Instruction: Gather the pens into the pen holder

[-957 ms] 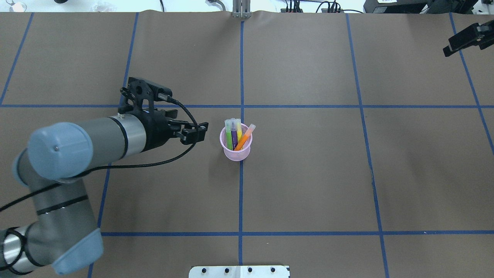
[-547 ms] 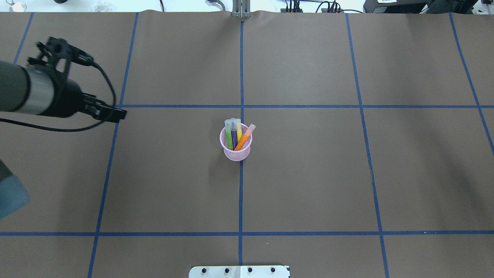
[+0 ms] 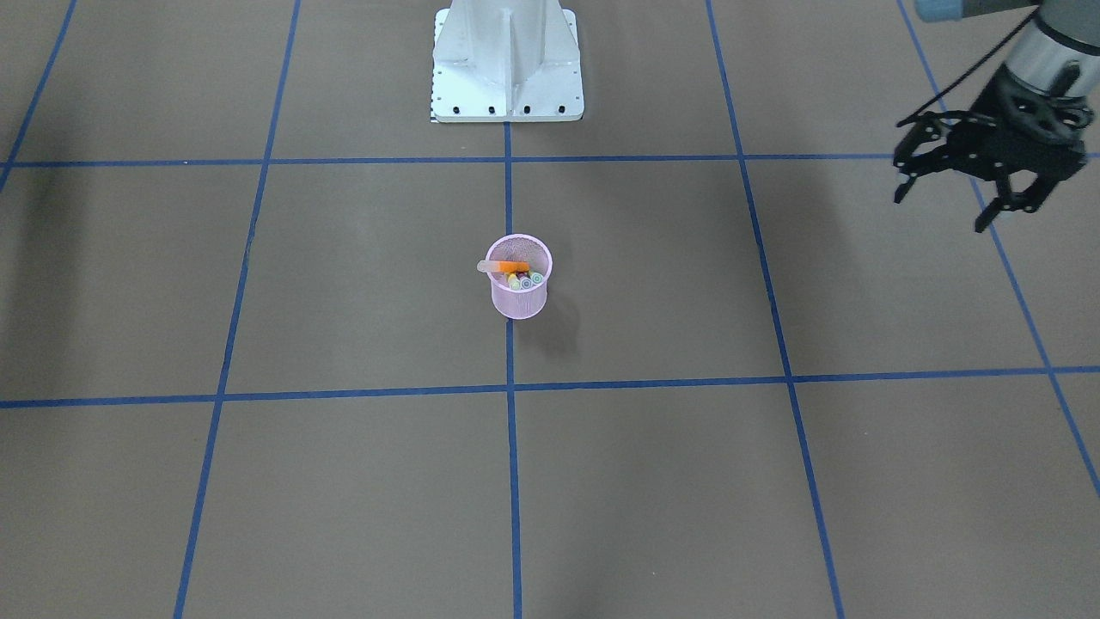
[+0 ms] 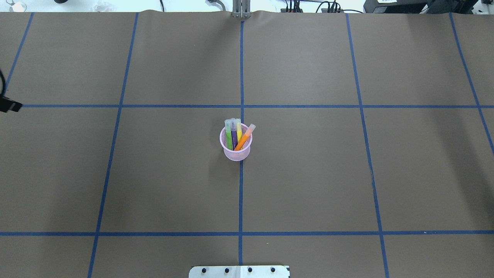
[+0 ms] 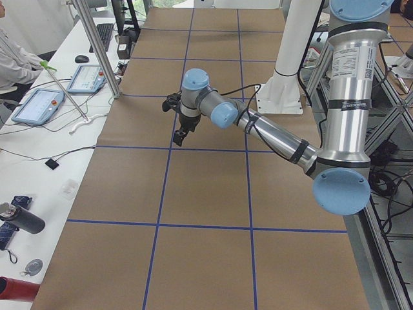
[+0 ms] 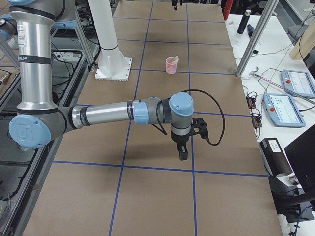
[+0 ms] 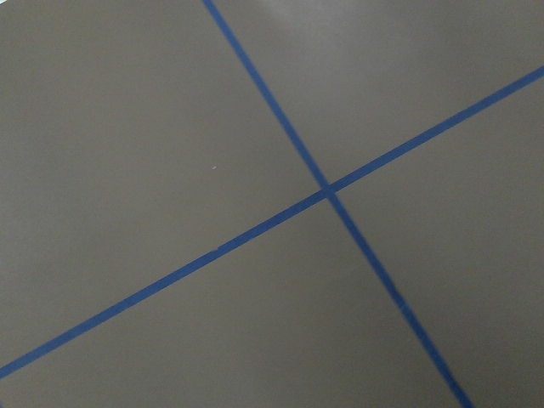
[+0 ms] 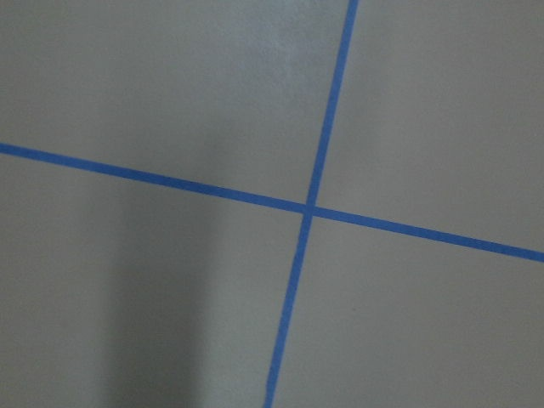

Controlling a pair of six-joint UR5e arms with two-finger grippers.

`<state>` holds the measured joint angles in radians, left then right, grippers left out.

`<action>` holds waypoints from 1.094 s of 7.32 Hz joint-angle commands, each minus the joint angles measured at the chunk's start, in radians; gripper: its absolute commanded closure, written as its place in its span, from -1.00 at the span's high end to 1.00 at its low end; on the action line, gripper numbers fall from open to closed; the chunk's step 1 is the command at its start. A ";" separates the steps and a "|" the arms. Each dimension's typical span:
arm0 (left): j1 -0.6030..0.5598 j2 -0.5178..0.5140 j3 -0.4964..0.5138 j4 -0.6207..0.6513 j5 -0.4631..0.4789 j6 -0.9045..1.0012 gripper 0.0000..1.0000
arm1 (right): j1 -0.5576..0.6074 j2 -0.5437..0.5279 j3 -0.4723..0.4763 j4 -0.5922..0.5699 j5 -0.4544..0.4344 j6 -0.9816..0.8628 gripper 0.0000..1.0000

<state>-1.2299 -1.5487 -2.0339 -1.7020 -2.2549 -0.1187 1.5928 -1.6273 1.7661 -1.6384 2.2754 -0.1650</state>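
Pens (image 4: 234, 135) sit in holder (image 4: 236, 156). Left gripper (image 3: 941, 208) is clear, wide, empty, work apparently done. Right gripper (image 6: 182, 152): empty, cannot tell if open or shut.

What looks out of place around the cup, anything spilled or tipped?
Nothing serious. The cup stands upright with four pens inside. Only the orange pen leans askew, its pale cap poking over the rim; the other three stand nearly straight.

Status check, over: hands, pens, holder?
Left hand open, empty, off to the side. Right hand far out, open or shut unclear. Four pens stand in pen holder.
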 commanded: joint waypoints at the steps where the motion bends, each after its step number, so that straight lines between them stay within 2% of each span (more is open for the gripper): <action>1: -0.217 0.092 0.092 0.037 -0.097 0.137 0.99 | 0.029 -0.081 -0.027 0.009 -0.011 -0.035 0.99; 2: -0.331 0.132 0.163 0.032 -0.107 0.139 0.99 | 0.029 -0.082 -0.046 0.009 -0.010 -0.033 0.99; 3: -0.380 0.134 0.210 0.030 -0.200 0.139 0.99 | 0.029 -0.080 -0.057 0.011 -0.010 -0.031 0.99; 4: -0.387 0.130 0.216 0.035 -0.199 0.139 0.99 | 0.029 -0.077 -0.059 0.011 -0.008 -0.031 0.99; 6: -0.385 0.159 0.222 0.053 -0.097 0.285 0.99 | 0.029 -0.074 -0.057 0.011 -0.008 -0.030 0.99; 8: -0.385 0.205 0.218 0.112 -0.069 0.265 0.99 | 0.029 -0.074 -0.056 0.011 -0.007 -0.031 0.99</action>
<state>-1.6141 -1.3719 -1.8141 -1.6249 -2.3451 0.1479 1.6214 -1.7018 1.7097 -1.6276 2.2676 -0.1953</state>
